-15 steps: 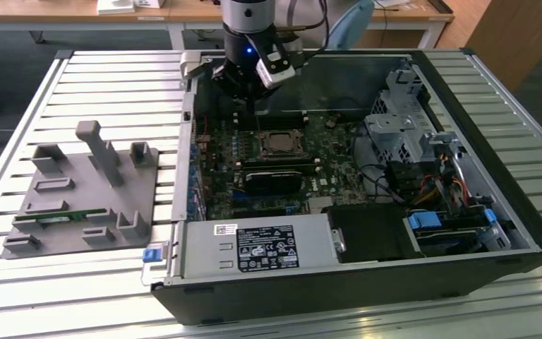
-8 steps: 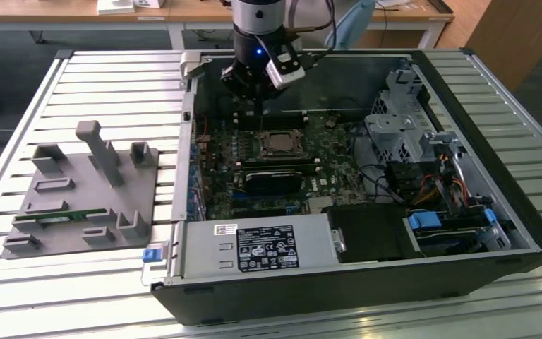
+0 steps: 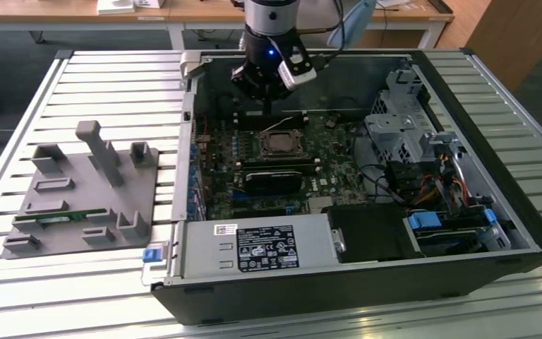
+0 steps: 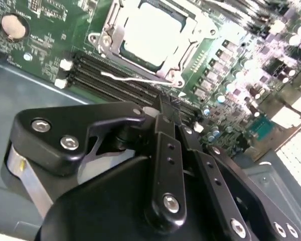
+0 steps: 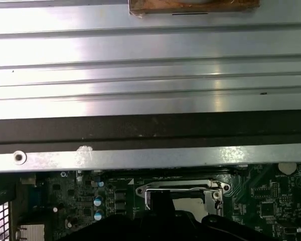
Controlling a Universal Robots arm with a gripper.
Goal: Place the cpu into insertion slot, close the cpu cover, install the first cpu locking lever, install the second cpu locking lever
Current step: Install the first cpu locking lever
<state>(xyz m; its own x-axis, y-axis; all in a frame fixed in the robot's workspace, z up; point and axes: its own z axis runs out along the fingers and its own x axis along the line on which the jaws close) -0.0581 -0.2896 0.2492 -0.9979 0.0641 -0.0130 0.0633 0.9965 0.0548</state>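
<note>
**CPU IN SLOT, COVER DOWN, JAWS CLOSED BESIDE SOCKET**

Exterior view: arm [image 3: 269, 28] reaches down into open pc case [image 3: 346, 289], which sits on slatted metal counter [image 3: 111, 70]. Jaws hang low over the green board, just at 12 o'clock of the insertion slot [image 3: 262, 144].

Second wrist view: cpu [image 4: 150, 32] lies flat in the slot, pale metal top showing thru the window of the cpu cover [image 4: 109, 20]. Cover lies flat on it. Thin wire lever [image 4: 135, 79] slants up from the socket corner out over the memory slots; not latched. Jaws closed, tips together, nothing seen btw them. Tips sit over the black memory slots [image 4: 105, 75], just beside that lever. Coin cell [image 4: 13, 26] on the board, well apart from the socket.

First wrist view: cover frame and cpu top seen beyond the case rim.

Exterior view, other items:
- black card [image 3: 276, 180] at 6 o'clock of the slot, near it
- silver psu box [image 3: 257, 247] further out at 6 o'clock
- drive cage [image 3: 398, 134] at 3 o'clock of the slot
- grey fixture block [image 3: 82, 191] on the counter at 9 o'clock of the case
</note>
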